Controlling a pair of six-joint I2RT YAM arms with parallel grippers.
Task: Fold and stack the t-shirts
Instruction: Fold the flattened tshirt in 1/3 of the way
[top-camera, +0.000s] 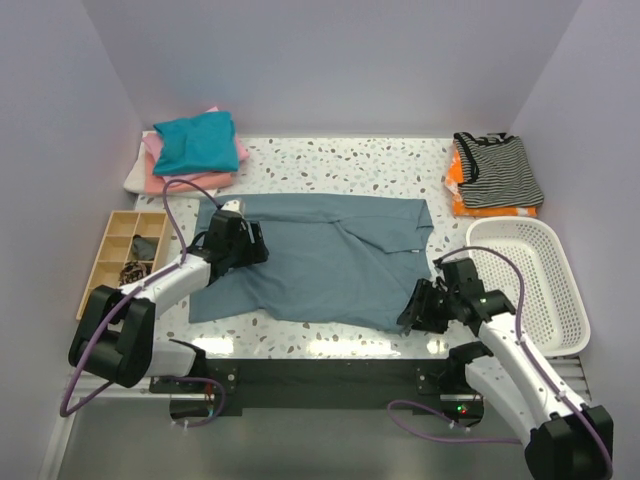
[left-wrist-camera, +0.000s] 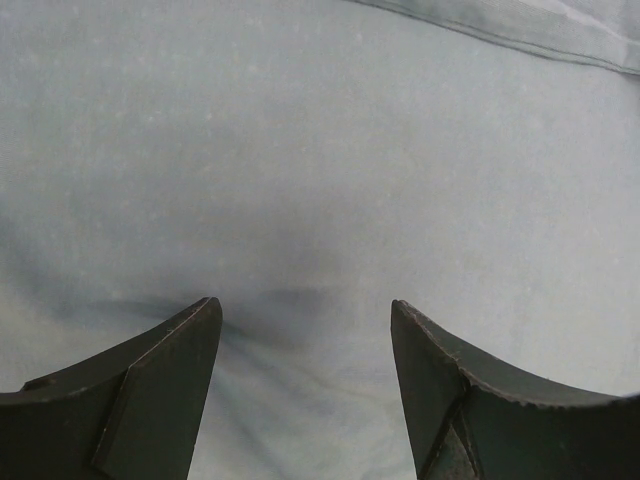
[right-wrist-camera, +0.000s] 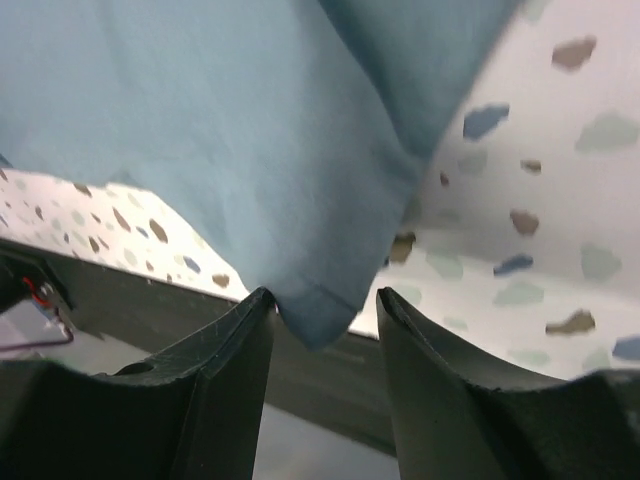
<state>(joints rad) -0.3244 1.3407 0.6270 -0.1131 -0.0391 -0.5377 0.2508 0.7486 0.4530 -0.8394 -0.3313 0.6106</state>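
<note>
Parted right jaws straddle the slate-blue t-shirt's (right-wrist-camera: 250, 130) corner.

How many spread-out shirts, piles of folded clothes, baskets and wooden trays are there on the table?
Spread-out slate-blue cloth t-shirt: 1
Piles of folded clothes: 2, the teal-topped pile and the striped-topped pile
White plastic basket: 1
Wooden compartment tray: 1
Total: 5

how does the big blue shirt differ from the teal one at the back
The slate-blue shirt lies spread open; the teal shirt is folded small. The slate-blue shirt rests on the table, the teal shirt on a pink shirt. The left gripper and right gripper are at the slate-blue shirt, neither at the teal shirt. Both are plain cloth.
</note>
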